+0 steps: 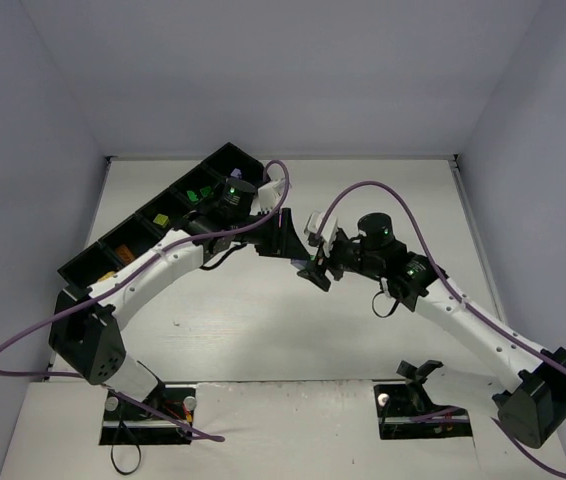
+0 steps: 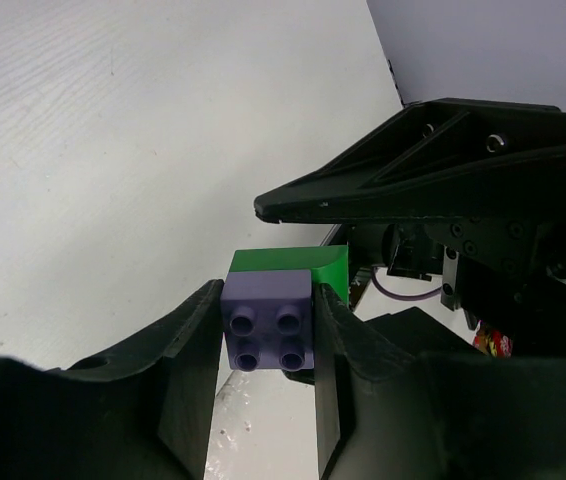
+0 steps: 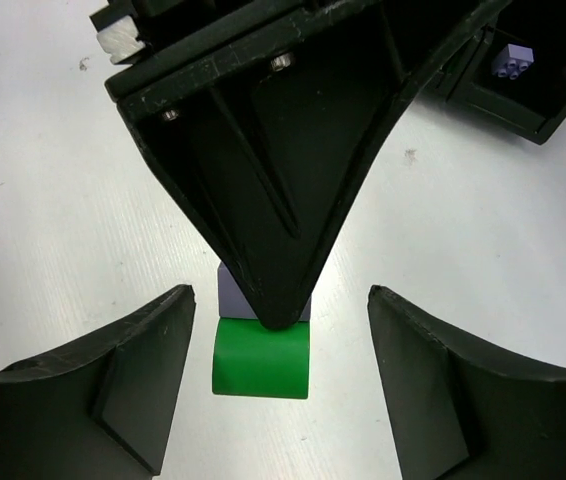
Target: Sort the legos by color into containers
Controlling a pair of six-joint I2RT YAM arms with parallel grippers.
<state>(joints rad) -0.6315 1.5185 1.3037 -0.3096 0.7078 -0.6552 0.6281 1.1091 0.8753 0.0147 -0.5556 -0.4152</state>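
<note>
White worktop fills the floor of a pale-walled box, and the black tray lies on a slant at its far left. My two arms meet over the middle of the worktop.

My left gripper is narrow, clamped on a purple brick with a pad pressed to each side and the studs facing my wrist camera. A green brick sits joined to the far face of the purple one, beyond my fingertips.

My right gripper stands wide, its fingers on either side of the green brick. White shows in both gaps, so it touches nothing. From the right wrist, the left gripper's finger comes down in front of the purple brick and hides most of it. The joined pair hangs well above the worktop.

In the tray, one compartment holds a yellow brick, one further along a green piece, and another a second purple brick.
</note>
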